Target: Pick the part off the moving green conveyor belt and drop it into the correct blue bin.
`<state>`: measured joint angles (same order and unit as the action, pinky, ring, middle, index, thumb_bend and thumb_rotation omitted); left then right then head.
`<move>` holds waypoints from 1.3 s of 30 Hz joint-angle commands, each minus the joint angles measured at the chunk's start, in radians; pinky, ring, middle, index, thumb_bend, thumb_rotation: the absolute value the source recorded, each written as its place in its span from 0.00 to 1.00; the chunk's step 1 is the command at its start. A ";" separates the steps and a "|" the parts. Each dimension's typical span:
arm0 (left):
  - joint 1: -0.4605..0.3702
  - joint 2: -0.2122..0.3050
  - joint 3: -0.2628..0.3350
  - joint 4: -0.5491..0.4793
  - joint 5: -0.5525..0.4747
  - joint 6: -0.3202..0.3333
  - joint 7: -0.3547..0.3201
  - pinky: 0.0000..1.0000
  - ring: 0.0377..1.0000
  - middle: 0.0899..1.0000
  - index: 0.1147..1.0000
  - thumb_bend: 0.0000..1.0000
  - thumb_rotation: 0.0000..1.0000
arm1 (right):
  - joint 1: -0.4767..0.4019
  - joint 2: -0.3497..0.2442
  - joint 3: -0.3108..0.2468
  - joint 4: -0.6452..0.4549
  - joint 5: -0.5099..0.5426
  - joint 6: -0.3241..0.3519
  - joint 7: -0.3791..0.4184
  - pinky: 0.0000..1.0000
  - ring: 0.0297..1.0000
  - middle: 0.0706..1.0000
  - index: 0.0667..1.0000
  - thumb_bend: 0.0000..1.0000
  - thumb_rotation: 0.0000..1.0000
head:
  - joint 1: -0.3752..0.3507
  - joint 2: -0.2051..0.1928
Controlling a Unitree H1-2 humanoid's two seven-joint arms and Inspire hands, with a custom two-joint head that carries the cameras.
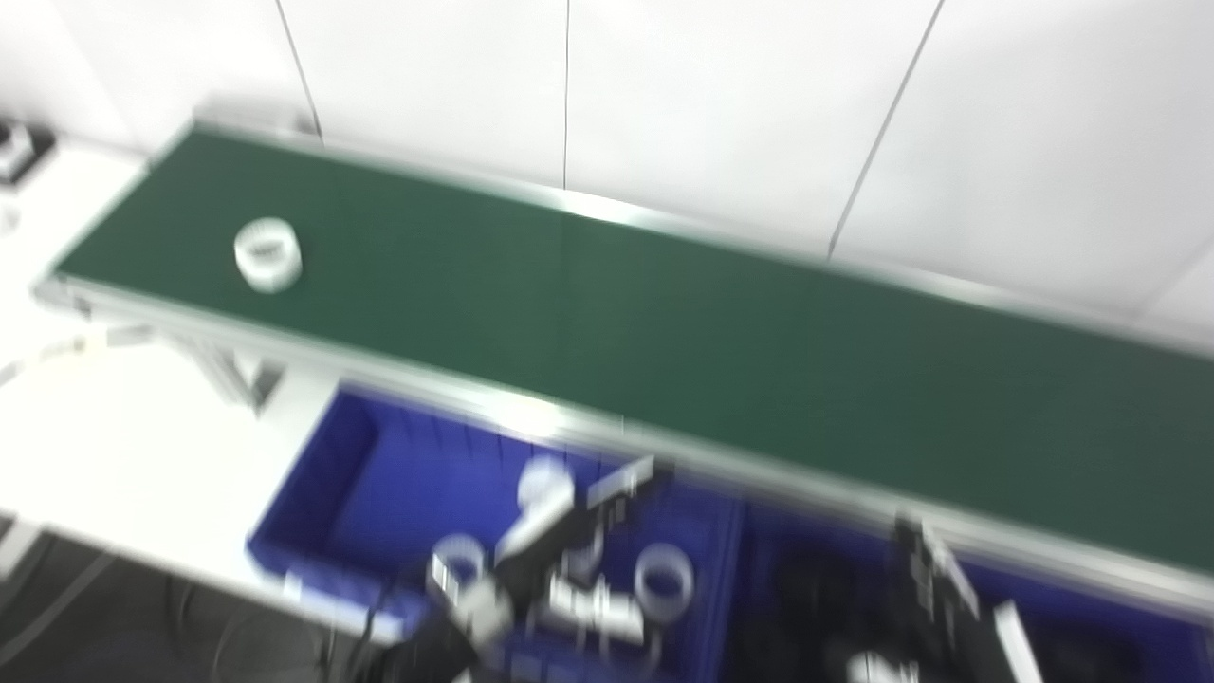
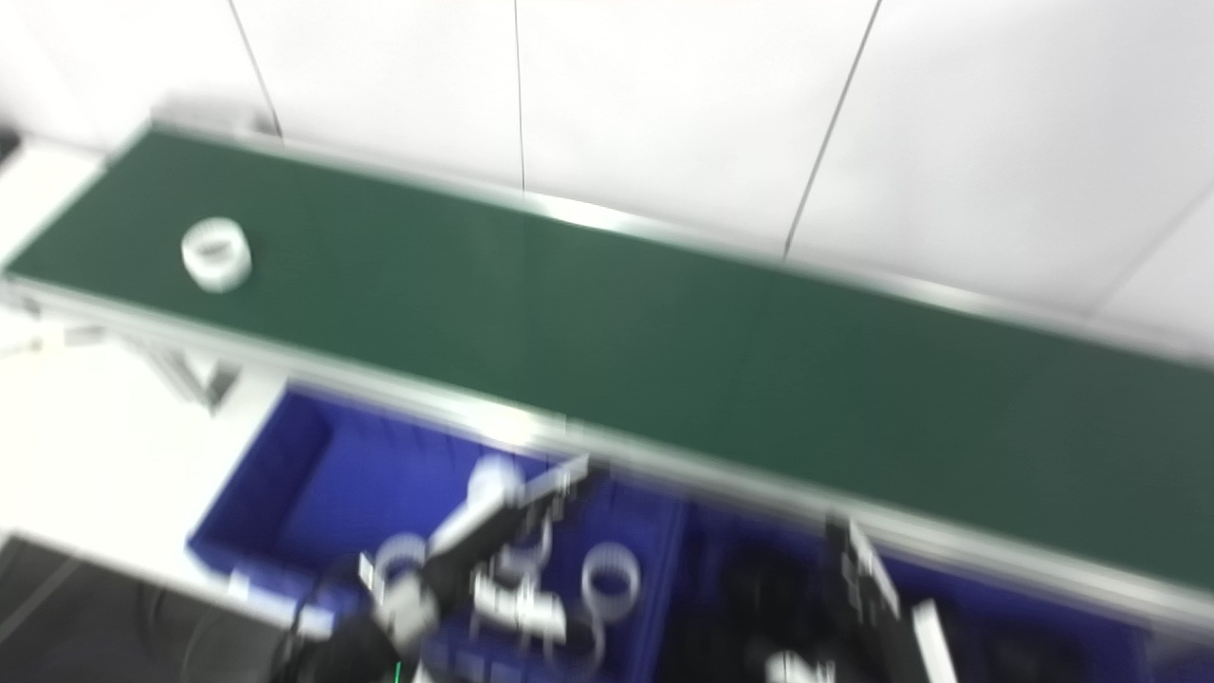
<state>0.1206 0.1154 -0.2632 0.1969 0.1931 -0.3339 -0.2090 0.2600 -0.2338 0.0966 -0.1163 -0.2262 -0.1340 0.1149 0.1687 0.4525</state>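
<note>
The whole picture is motion-blurred. A white ring-shaped part (image 1: 268, 253) rides on the green conveyor belt (image 1: 664, 323) near its far left end, well away from both hands. My left hand (image 1: 545, 560) hovers low over the left blue bin (image 1: 322, 474), with fingers (image 1: 621, 479) reaching up toward the belt's near rail. A pale round shape at its tip is too blurred to identify. My right hand (image 1: 934, 583) is over the right blue bin (image 1: 1091, 598), just below the belt's rail. Both hands are open.
Several white rings (image 1: 664, 581) lie in the left bin, and dark parts (image 1: 811, 593) lie in the right bin. A white table (image 1: 123, 436) stretches to the left under the belt's end. White wall panels stand behind the belt.
</note>
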 commanded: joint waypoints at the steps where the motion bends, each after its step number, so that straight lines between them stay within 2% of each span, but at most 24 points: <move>1: -0.025 -0.003 -0.001 0.000 -0.009 -0.065 0.011 0.84 0.93 0.96 0.94 0.88 0.25 | -0.007 0.000 -0.002 -0.009 0.011 -0.072 -0.014 0.78 0.85 0.90 0.92 0.67 0.23 | 0.002 -0.012; 8: -0.037 -0.007 0.003 0.031 0.004 -0.079 0.021 0.82 0.92 0.95 0.92 0.91 0.22 | -0.017 0.004 -0.001 0.015 0.007 -0.071 -0.013 0.77 0.85 0.89 0.92 0.69 0.24 | 0.005 -0.043; 22: -0.041 -0.007 0.005 0.052 -0.007 -0.123 0.028 0.81 0.91 0.94 0.91 0.93 0.22 | -0.022 0.006 0.001 0.036 0.010 -0.102 -0.021 0.77 0.85 0.88 0.91 0.70 0.23 | 0.001 -0.051; 27: -0.024 -0.021 0.010 0.001 -0.029 -0.132 0.045 0.79 0.90 0.93 0.91 0.93 0.23 | -0.024 0.002 0.004 0.039 0.002 -0.104 -0.024 0.76 0.84 0.87 0.91 0.70 0.24 | 0.000 -0.049; 32: -0.014 -0.036 0.017 -0.084 -0.054 -0.132 0.059 0.74 0.87 0.91 0.89 0.93 0.25 | -0.024 0.003 0.003 0.035 0.011 -0.100 -0.021 0.76 0.84 0.88 0.91 0.70 0.19 | -0.007 -0.044; 39: -0.024 -0.041 0.034 -0.228 -0.072 -0.087 0.053 0.74 0.87 0.91 0.89 0.91 0.29 | -0.027 0.009 0.003 0.033 0.007 -0.098 -0.028 0.76 0.84 0.87 0.90 0.71 0.23 | -0.010 -0.043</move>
<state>0.1162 0.0790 -0.2387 0.0133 0.1284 -0.4169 -0.1655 0.2460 -0.2265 0.1033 -0.0593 -0.2230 -0.1712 0.0999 0.1580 0.4081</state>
